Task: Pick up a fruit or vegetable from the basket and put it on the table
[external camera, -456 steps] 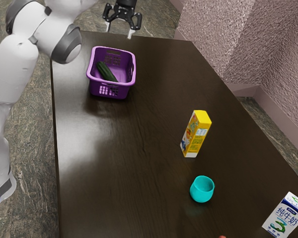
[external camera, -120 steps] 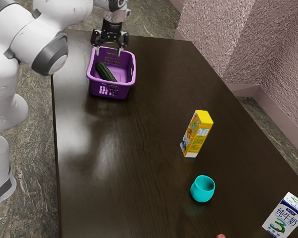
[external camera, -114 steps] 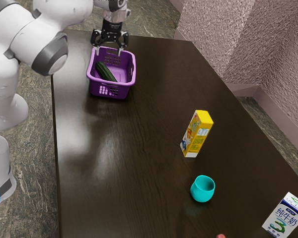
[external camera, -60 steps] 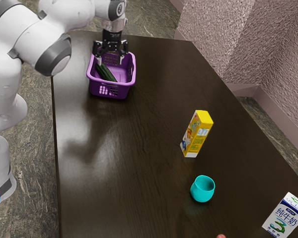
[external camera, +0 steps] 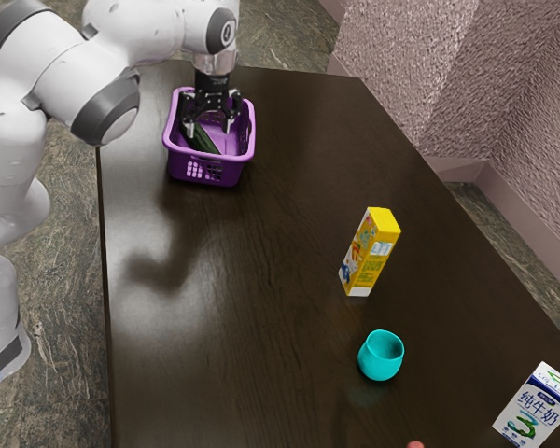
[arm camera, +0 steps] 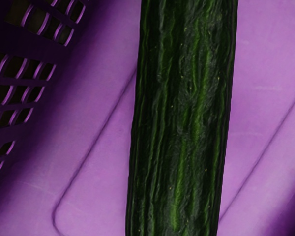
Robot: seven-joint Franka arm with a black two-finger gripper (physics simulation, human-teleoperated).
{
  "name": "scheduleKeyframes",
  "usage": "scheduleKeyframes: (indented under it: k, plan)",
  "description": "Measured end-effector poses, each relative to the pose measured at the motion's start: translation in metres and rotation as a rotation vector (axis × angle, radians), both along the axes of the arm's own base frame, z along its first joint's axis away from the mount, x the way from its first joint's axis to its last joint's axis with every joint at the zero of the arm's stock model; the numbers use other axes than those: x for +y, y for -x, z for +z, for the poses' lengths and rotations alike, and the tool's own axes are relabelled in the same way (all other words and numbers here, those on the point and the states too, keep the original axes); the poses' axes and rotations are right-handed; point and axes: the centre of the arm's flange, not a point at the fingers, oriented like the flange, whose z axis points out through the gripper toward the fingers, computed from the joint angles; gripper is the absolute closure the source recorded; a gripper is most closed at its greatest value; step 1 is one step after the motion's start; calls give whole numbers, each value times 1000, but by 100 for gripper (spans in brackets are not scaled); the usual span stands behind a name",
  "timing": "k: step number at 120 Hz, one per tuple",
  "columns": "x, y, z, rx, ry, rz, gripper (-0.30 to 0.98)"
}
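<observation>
"So, where do we have our black two-finger gripper (external camera: 208, 130)?"

"We have it down in the purple plastic basket (external camera: 211, 160), over the long, bumpy, dark green cucumber (arm camera: 182, 123). Our two fingers are wide apart, and we are not pinching anything."

"And where is the cucumber?"

"It lies inside the basket, on the purple floor. In the wrist view we see it right under our hand, and one basket wall is full of little holes."

"What else is on our shiny dark brown wooden table (external camera: 261, 196)?"

"We see a tall yellow box (external camera: 366, 257) standing well apart from the basket. Near it is a round teal cup (external camera: 380, 359). We also see a white and blue milk carton (external camera: 535, 411) at the exterior view's lower right corner."
</observation>
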Motion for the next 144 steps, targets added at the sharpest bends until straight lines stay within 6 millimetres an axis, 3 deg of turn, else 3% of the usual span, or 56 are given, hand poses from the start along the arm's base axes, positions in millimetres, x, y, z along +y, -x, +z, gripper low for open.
scheduleKeyframes:
  k: [63, 144]
  plan:
    - [2, 6, -29, -3, 34, 62, 3]
    - [6, 3, -48, -3, 24, 111, 10]
